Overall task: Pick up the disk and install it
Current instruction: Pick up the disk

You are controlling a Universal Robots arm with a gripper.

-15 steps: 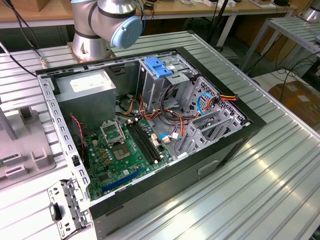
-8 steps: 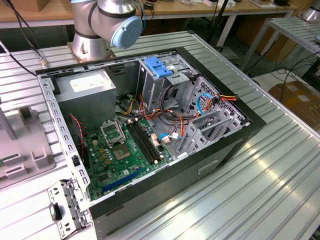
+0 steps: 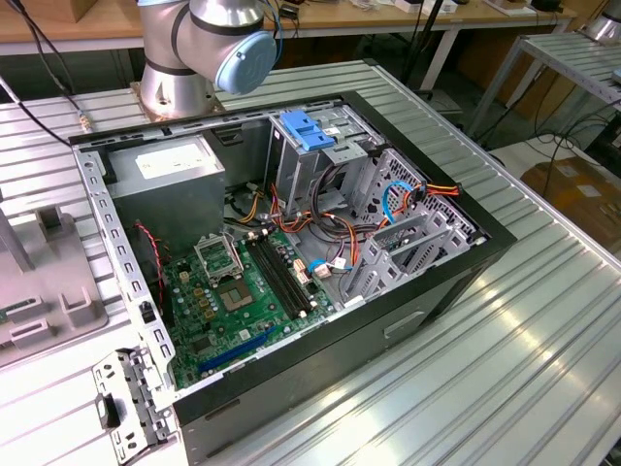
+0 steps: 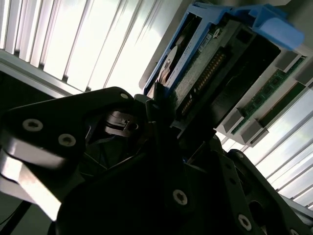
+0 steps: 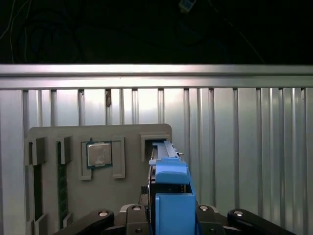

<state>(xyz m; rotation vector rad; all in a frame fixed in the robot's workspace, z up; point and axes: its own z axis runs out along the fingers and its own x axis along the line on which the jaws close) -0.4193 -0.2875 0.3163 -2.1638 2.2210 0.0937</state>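
ribbed aluminium desk (image 5: 244, 147) carries everything here. closest to the wrist cameras, the gripper (image 5: 171, 214) is pinched onto the disk (image 5: 168, 181), one dark finger on each flat face, so the drive stands on edge with a blue plastic rail facing the first wrist view. in the second wrist view the disk's dark underside, its green circuit board and a row of connector pins show beside the gripper body, with the blue rail wrapped round the far end.

just beyond the disk lies a grey parts tray (image 5: 68, 137), flat on the desk. a square processor chip (image 5: 99, 154) sits in one recess, and green memory sticks (image 5: 62, 186) lie in narrow slots further along the tray. the disk's far end lines up with a raised pocket of this tray; whether it touches the pocket cannot be told. past the tray the desk ends at a bright rail, then darkness.

in the exterior view an open computer case (image 3: 466, 262) lies on its side on the desk. inside it are a green motherboard (image 3: 233, 291), a grey power supply (image 3: 165, 184) toward the exterior view's left, and a bare blue bracket (image 3: 306, 131) on top of the drive cage. behind the case stands the arm's base (image 3: 194, 58).
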